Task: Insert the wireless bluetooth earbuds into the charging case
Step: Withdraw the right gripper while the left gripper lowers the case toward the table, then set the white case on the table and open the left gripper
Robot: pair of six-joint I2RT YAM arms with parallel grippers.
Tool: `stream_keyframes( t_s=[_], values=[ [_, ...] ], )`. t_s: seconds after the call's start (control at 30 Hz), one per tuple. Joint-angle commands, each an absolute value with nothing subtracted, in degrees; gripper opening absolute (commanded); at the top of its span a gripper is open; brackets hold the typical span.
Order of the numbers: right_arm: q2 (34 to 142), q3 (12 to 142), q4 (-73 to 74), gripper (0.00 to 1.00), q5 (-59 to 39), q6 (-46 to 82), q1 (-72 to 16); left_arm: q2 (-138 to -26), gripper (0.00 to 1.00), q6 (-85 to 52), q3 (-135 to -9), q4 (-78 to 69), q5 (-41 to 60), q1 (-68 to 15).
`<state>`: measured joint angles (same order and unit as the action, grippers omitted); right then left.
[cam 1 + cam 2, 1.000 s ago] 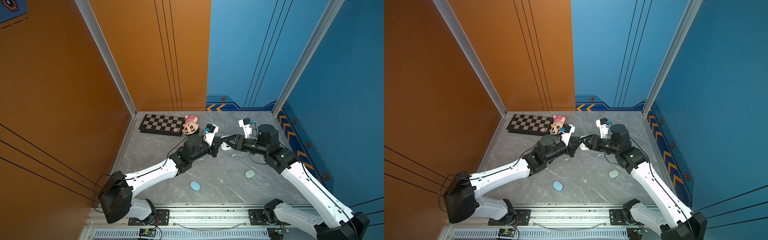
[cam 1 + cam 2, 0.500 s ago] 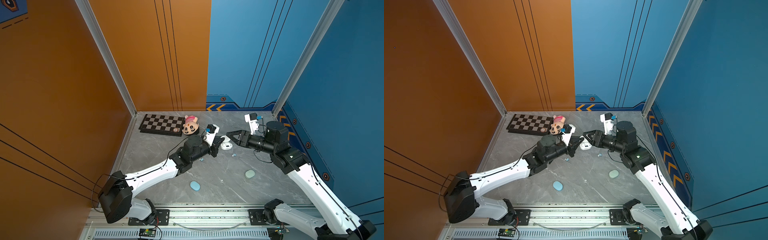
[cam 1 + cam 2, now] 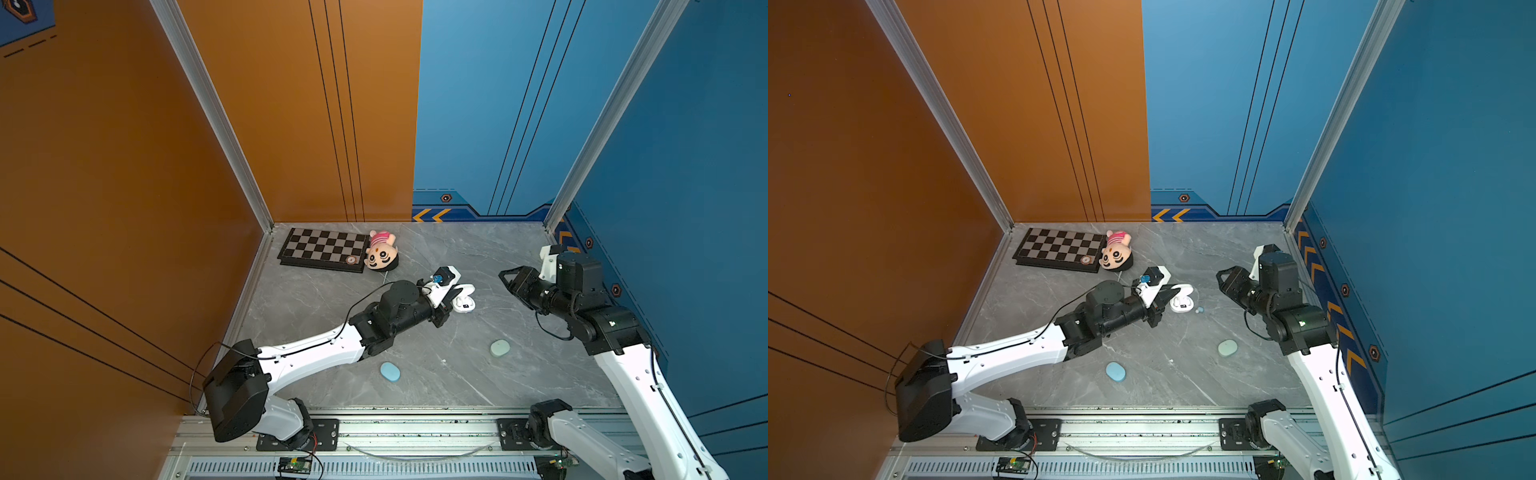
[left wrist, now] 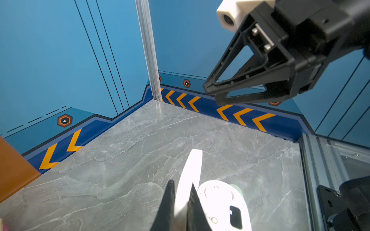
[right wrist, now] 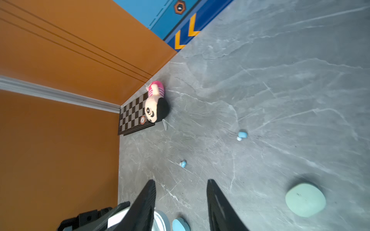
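My left claw is clamped on the raised lid of a white oval plastic charging case. Both fingers pinch the lid's edge, so the case hangs open well above the grey marbled tabletop. I cannot tell whether its wells are filled.

My right claw hangs above the tabletop, well apart from the white case. Its fingers are apart, with nothing between them.

A tiny pale blue bean-shaped plastic earbud lies on the tabletop, well below the white case. A second blue earbud lies on the far side of the white case from my right claw.

A closed pale mint pill-shaped case and a closed pale blue pill-shaped case rest well apart from the white case, nearer my bases.

I judge the step in hand to be moving the opened case to set it down. To do it well, my left claw should hold the lid steady without tilting the base. My right claw should then come straight down over the nearest bud, span its narrow width and close gently, since so small and smooth a piece may squirt free.
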<state>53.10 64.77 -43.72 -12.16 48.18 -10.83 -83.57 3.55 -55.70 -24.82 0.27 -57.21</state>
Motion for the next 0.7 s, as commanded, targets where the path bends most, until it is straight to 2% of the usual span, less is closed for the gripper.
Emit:
stream_keyframes(
  t_s=[0.0, 0.27, 0.67],
  values=[
    [52.74, 61.22, -51.07, 0.43, -8.85, 54.72, -9.02, -87.75, 0.00, 7.71, -55.95, -26.18, -2.81, -59.19],
    [55.14, 55.75, -52.82, 0.41, -6.63, 60.20, -7.38, -101.77, 0.00, 5.84, -55.20, -37.88, -8.17, -62.26],
    [58.92, 53.55, -52.83, 0.42, -6.15, 59.71, -7.03, -116.02, 0.00, -0.53, -61.58, -42.37, -10.21, -63.37]
  ],
)
